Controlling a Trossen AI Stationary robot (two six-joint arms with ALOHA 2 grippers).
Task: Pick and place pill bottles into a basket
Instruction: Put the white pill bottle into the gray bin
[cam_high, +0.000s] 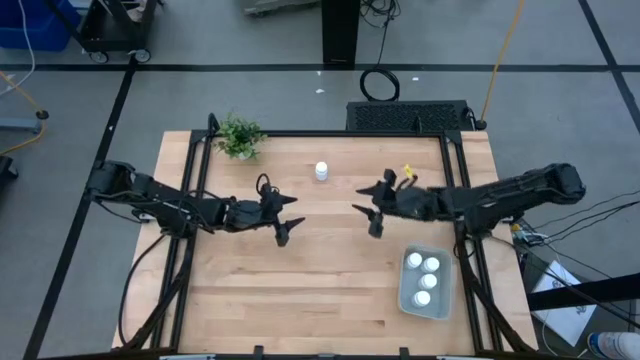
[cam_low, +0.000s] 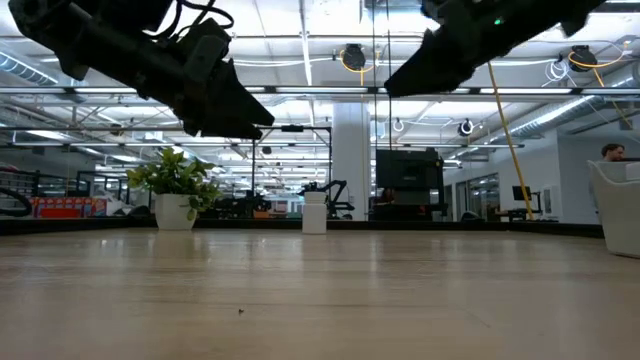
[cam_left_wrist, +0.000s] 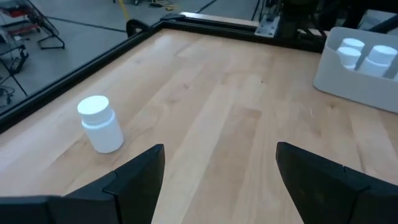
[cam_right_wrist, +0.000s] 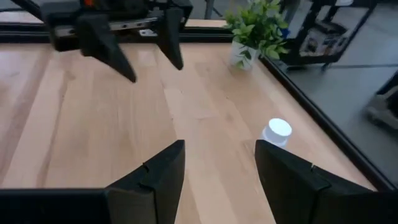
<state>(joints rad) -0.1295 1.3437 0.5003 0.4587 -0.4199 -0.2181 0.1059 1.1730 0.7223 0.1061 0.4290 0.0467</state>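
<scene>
No lettering, label, brand, number or sign can be read anywhere: the small white capped pill bottle (cam_left_wrist: 99, 124) ahead of the left gripper's fingers shows a blank side (as far as visible).

Bright, even overhead light — soft shadows, sharp

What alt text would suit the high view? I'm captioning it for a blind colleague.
Seen from above, one bottle stands alone on a wooden table, while the open left gripper and open right gripper hover apart, facing each other. Four bottles sit in the basket near the right arm; a plant stands at the far left corner.
</scene>
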